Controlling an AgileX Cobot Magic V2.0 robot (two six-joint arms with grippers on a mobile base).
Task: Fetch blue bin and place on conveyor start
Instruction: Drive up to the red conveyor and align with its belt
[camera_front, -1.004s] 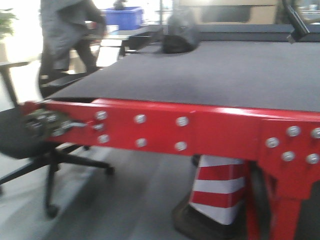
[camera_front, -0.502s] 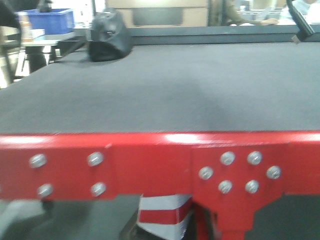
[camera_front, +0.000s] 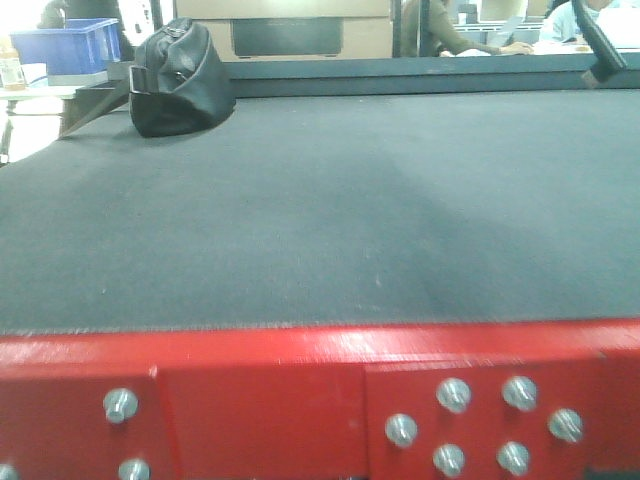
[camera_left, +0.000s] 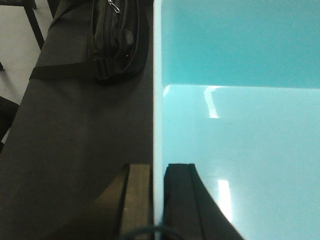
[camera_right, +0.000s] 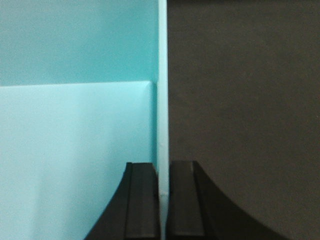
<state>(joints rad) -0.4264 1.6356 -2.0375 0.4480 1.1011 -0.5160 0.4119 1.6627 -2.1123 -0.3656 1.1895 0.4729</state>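
The pale cyan blue bin fills the right of the left wrist view and the left of the right wrist view. My left gripper is shut on the bin's left rim, one finger inside, one outside. My right gripper is shut on the bin's right rim the same way. Both hold the bin over the black belt. The conveyor start, the black belt over a red frame with silver bolts, fills the front view. The bin and both grippers are out of the front view.
A black bag lies on the belt at the far left; it also shows in the left wrist view. A dark royal-blue bin stands on a table beyond. People sit at the back right.
The conveyor end has come nearer and lower in the front view and shifted to face it squarely. The chair and cone have left the view.
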